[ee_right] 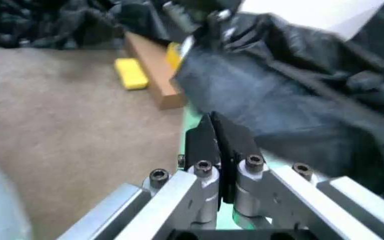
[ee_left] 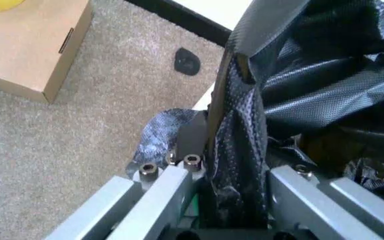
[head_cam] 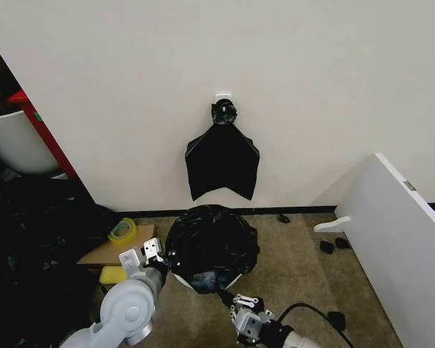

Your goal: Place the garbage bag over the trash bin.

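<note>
head view: garbage bag [head_cam: 212, 243] drapes over the trash bin [head_cam: 180, 278].

We're in a bare indoor test corner, more lab or storeroom than home. Plain white wall [head_cam: 203, 58] with a dark skirting, short beige carpet [head_cam: 290, 261]. A bundle of bags [head_cam: 222, 163] hangs on a wall hook. A cardboard box [head_cam: 119, 250] with a tape roll [head_cam: 122, 230] sits beside heaped black sheeting [head_cam: 29, 239], and a white panel [head_cam: 399, 239] leans opposite.

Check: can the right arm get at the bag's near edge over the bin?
Probably yes. The right gripper sits at the bag's near edge, fingers shut, nothing between; the left gripper holds the left side.
</note>
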Tool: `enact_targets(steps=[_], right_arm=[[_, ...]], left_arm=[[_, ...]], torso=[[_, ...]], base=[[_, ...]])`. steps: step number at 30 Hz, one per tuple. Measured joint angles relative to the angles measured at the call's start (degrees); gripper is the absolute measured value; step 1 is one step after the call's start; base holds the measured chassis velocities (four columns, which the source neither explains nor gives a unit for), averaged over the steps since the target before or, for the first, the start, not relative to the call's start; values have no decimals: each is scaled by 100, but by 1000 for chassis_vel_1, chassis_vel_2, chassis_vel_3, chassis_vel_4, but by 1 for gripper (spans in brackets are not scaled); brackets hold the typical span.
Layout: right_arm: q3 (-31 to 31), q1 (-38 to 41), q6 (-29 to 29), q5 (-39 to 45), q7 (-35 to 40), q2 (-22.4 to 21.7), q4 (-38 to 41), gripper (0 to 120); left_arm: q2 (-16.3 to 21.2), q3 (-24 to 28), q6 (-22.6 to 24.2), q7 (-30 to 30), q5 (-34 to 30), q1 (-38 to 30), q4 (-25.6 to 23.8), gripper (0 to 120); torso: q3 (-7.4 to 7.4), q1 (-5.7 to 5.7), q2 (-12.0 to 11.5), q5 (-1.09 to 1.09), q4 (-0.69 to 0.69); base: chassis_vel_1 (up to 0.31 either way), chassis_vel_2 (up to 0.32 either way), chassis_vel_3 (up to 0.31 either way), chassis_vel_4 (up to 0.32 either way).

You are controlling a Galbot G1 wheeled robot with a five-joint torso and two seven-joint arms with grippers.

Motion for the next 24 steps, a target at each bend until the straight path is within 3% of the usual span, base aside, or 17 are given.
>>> enact_targets(steps=[9, 12, 13, 16, 21, 24], right_arm=[[-266, 194, 18, -16, 125, 267, -838, 0], [-190, 103, 28, 139, 111, 228, -696, 0], [-157, 25, 30, 353, 106, 180, -592, 0], [-46, -351, -77, 1697, 182, 88, -200, 14], [35, -480, -265, 2938, 260, 91, 124, 28], [137, -462, -600, 4362, 341, 167, 511, 41]], left_arm=[[22, -24, 44, -48, -114, 9, -100, 1], [30, -40, 10, -46, -117, -7, -63, 1], [27, -41, -58, -40, -117, -21, -11, 1], [12, -86, -258, -27, -118, -84, 138, 1], [53, -129, -307, -24, -156, -94, 157, 1], [78, -133, -326, -14, -174, -73, 127, 1]], torso=[[1, 0, 0, 2, 0], [0, 0, 0, 1, 0], [1, 0, 0, -1, 0], [0, 0, 0, -2, -2], [0, 0, 0, 1, 0], [0, 0, 0, 0, 0]], base=[[0, 0, 0, 0], [0, 0, 0, 0], [0, 0, 0, 0], [0, 0, 0, 0], [0, 0, 0, 0], [0, 0, 0, 0]])
